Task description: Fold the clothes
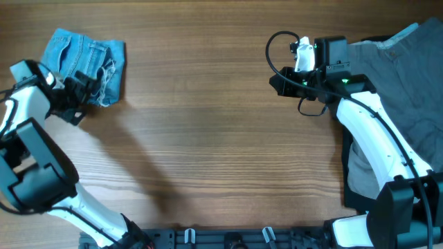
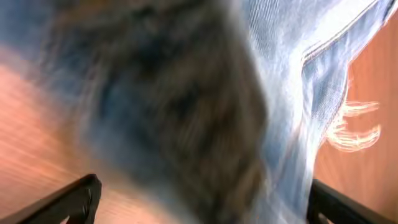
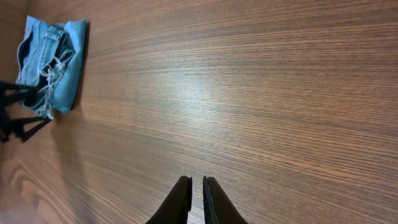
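At far left of the surface [image 1: 208, 152], the jeans [image 1: 79, 55] are lying as a compact folded bundle, frayed hem [image 2: 354, 127] hanging along the edge nearest your left tool [image 1: 93, 84]. That tool is sitting right at the bundle's lower rim. In the left wrist view its fingers [image 2: 78, 196] are showing spread wide at both sides of the pic w/ blurred denim filling the gap btwn them, so it's open around the cloth, not pinching it. The bundle is looking near square from overhead, so no clear long axis to call.

Moving to the middle, bare wood only. No bins, baskets or other containers are showing in any view.

Further right, your right tool [image 1: 278, 83] is pointing left across the surface, well apart from the jeans. In the right wrist view its tips are pressed together w/ only a hairline slit, gripping nothing.

At the far right, the grey garment [image 1: 408, 83] is lying spread and unfolded, running off the pic edge, partly under the right arm.

Judgement: jeans are prob. done, and the grey garment is looking like the next job. It's lying behind the right tool, opposite to where it's pointing. The right arm is much the nearer one, so you'd be turning it back toward the garment's near edge and opening up.
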Controlling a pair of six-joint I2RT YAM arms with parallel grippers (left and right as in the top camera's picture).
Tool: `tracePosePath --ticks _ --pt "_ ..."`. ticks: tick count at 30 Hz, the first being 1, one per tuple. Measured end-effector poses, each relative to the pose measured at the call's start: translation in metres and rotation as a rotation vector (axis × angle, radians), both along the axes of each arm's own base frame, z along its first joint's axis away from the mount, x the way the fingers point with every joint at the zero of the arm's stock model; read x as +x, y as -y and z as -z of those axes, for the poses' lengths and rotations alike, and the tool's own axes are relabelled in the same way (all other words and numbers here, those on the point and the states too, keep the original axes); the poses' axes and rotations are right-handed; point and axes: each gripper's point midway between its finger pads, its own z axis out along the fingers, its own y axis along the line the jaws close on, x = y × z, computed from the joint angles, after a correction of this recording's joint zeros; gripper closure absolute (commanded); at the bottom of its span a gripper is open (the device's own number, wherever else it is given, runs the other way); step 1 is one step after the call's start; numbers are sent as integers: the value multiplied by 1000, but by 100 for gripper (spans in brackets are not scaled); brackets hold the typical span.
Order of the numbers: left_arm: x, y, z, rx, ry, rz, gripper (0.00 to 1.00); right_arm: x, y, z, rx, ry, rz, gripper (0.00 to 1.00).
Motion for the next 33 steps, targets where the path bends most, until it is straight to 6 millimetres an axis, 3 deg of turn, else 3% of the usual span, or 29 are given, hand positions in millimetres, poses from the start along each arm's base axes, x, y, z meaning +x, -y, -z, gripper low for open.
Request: tracePosePath --ticks 3,5,9,11,13,15,20,22,26,29,30,32,33 --pt "-30 3 -28 10 -43 27 0 0 0 0 -1 0 1 89" --pt "-35 -1 -63 88 16 46 4 0 0 0 -1 -1 1 88" --pt "-14 -17 -117 269 215 87 89 1 3 1 -17 1 13 88" --pt "4 -29 -131 362 305 117 95 3 6 3 -34 4 25 84" --pt "15 -38 -126 407 323 132 96 4 9 4 -49 6 36 83" --pt "27 -47 -105 426 313 140 96 5 11 4 -58 9 43 83" --pt "32 -54 1 338 156 163 96 5 12 5 -65 9 48 83" --pt "30 -51 25 305 125 172 96 5 12 5 -65 9 48 84" --pt "29 -48 23 291 110 183 86 5 12 5 -65 9 48 83" --pt "16 -38 10 259 60 197 78 5 12 4 -65 11 48 82" --pt "12 -35 0 258 51 201 62 5 12 3 -65 16 49 82" --pt "8 -34 -48 296 84 199 34 4 13 -8 -62 44 51 82" --pt "8 -34 -75 328 123 196 9 4 13 -16 -60 66 53 82"
